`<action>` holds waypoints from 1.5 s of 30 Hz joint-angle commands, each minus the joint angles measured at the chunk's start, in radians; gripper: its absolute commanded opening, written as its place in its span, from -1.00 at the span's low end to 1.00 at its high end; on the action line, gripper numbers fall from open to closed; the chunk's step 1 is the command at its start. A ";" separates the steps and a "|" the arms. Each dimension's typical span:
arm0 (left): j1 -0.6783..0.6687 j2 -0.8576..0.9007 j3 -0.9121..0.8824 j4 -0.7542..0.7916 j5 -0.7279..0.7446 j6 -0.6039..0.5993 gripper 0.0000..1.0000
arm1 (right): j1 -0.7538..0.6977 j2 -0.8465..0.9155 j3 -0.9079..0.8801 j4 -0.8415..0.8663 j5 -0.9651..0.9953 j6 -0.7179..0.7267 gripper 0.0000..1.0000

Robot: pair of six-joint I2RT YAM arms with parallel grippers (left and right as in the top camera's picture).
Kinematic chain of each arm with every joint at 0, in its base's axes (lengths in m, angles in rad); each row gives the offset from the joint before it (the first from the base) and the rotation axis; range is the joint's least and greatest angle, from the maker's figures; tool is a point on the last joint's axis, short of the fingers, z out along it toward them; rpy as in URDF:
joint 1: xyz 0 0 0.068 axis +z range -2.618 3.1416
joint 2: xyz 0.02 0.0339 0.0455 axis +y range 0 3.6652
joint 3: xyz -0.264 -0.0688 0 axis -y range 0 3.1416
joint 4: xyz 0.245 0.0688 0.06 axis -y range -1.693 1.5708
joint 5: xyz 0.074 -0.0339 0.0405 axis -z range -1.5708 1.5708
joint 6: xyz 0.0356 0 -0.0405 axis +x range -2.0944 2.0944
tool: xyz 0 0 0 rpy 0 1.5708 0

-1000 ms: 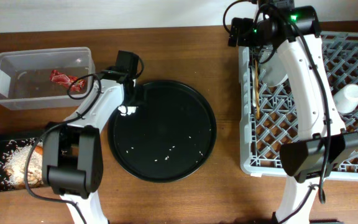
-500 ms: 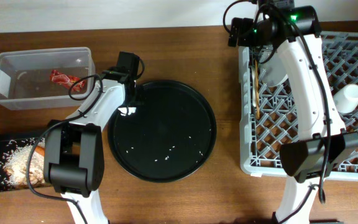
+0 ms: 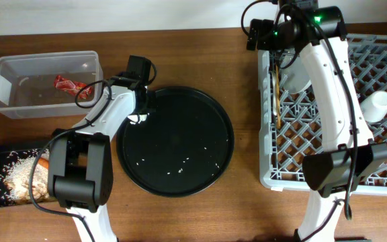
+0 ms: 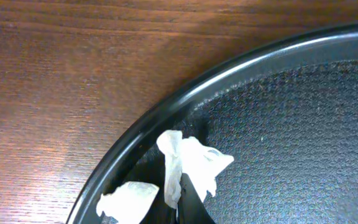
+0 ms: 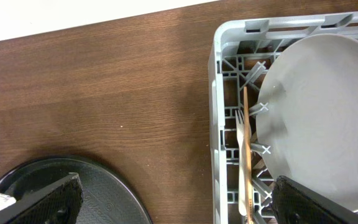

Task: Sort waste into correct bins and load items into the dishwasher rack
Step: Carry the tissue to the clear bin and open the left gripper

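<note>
Pinching one crumpled white tissue (image 4: 194, 163), the left gripper (image 4: 188, 204) sits clamped above the rim of one round black tray (image 4: 166, 107); the right gripper (image 5: 178, 200) gapes wide.

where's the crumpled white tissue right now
In the overhead view the crumpled white tissue sits at the left rim of the big round black tray, pinched in the left pincer, right of the clear plastic box.

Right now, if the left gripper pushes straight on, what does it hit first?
The round black tray, just inside its rim; the left gripper is shut on the tissue there. Depth unclear.
</note>
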 commanded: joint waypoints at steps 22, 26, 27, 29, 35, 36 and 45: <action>0.478 -0.171 0.055 0.338 -0.002 -0.179 -0.99 | -0.001 -0.010 0.002 -0.001 -0.002 0.012 0.97; 0.497 -0.123 0.055 0.362 -0.004 -0.179 -0.16 | -0.001 -0.010 0.002 -0.001 -0.002 0.012 0.97; 0.501 -0.122 0.055 0.362 -0.004 -0.178 0.11 | -0.001 -0.010 0.002 -0.001 -0.002 0.012 0.98; 0.508 -0.132 0.055 0.354 0.001 -0.178 0.45 | -0.001 -0.010 0.002 -0.001 -0.002 0.012 0.97; 0.508 -0.267 0.055 0.181 0.084 -0.179 0.98 | -0.001 -0.010 0.002 -0.001 -0.002 0.012 0.98; 0.508 -0.312 0.055 0.095 0.092 -0.179 0.98 | -0.001 -0.010 0.002 -0.001 -0.002 0.012 0.97; 0.508 -0.650 0.055 -0.408 0.092 -0.283 0.98 | -0.001 -0.010 0.002 -0.001 -0.002 0.012 0.97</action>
